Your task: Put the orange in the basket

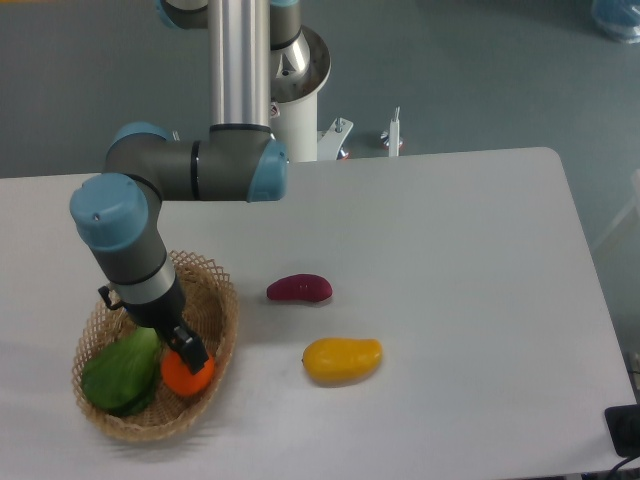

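Transport looks all but finished: the orange (186, 374) is held above the floor of the wicker basket (216, 300), directly under the pincer (189, 354), which pinches it from above. Release and withdrawal seemingly remain. Being round, the orange shows no long axis or heading. Green leafy vegetable (120, 372) lies just left of the pincer.

One orange (186, 374), one wicker basket (218, 312), and one leafy green vegetable (118, 372) are in view, the greens inside the basket and the orange held above its floor. On the white table (450, 250) lie one purple oblong vegetable (299, 289) and one yellow-orange mango-shaped fruit (342, 359). One robot arm (180, 170) carries one gripper (188, 352).
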Robot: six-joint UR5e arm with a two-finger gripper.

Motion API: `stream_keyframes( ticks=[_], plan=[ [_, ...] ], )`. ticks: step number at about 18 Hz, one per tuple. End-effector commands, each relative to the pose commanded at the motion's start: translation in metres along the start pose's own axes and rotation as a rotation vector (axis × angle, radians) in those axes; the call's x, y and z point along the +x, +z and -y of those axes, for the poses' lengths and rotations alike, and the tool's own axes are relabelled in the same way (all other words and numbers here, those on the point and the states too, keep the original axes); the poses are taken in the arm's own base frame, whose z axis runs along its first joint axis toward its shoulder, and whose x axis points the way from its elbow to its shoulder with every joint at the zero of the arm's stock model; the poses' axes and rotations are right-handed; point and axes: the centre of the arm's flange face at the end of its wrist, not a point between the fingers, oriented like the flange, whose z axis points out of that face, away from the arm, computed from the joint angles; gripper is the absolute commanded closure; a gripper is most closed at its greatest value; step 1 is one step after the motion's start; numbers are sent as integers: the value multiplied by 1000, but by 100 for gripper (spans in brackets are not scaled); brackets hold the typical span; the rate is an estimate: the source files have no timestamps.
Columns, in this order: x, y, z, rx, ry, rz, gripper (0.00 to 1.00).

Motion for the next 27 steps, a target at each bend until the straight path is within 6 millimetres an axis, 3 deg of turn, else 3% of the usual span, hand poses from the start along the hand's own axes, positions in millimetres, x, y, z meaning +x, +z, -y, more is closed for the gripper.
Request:
stream_keyframes(
  ticks=[1, 5, 8, 11, 14, 16, 20, 25, 27],
  plan=[
    [2, -1, 3, 4, 2, 4, 1],
    [0, -22, 6, 39, -75, 20, 0],
    [3, -17, 3, 30, -81, 11, 0],
    [-17, -20, -6, 25, -119, 37, 0],
    [-67, -31, -46, 20, -213, 71, 0],
    [-118, -18, -97, -11, -301, 82, 0],
    [-179, -19, -171, -27, -322, 92, 0],
    [-225, -5, -229, -29, -263, 65, 0],
    [-242, 0, -263, -23, -253, 26, 0]
  ],
)
